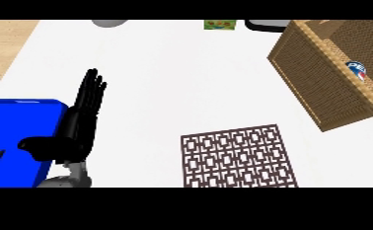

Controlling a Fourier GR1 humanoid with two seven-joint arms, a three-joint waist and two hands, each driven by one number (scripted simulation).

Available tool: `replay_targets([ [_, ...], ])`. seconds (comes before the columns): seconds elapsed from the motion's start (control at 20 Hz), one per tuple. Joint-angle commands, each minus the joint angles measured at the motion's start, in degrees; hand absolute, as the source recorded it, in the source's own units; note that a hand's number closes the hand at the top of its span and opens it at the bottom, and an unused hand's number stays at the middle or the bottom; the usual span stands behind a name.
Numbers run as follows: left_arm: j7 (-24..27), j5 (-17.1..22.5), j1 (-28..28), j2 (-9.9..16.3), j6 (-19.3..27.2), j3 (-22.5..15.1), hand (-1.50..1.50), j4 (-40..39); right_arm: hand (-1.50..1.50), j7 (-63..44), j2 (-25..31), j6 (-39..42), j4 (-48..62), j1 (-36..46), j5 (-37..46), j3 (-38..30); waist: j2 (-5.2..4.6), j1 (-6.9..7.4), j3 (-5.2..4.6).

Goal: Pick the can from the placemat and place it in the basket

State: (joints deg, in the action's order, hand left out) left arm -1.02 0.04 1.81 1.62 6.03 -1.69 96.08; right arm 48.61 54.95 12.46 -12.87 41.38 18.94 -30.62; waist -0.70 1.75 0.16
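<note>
A brown patterned placemat [239,156] lies on the white counter at the lower middle, with nothing on it. The wicker basket [315,78] stands at the right edge. Inside it, at the far right, part of a blue, white and red can [359,69] shows. My left hand [76,123] is at the lower left, open with straight fingers pointing up, holding nothing. The right hand is out of the view.
A blue box [25,140] sits at the lower left behind the left hand. At the top edge are a grey round object [109,22], a small green packet [219,24] and a dark-rimmed item [266,24]. Wood surface [15,39] shows at the upper left.
</note>
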Motion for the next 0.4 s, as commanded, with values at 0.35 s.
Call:
replay_targets([
  [0.35,0.6,1.1,0.7,0.9,-1.3,0.9,0.0,0.3,-1.5,3.3,8.2,16.0,3.3,-1.9,-4.0,-3.5,-0.36,0.4,0.31],
])
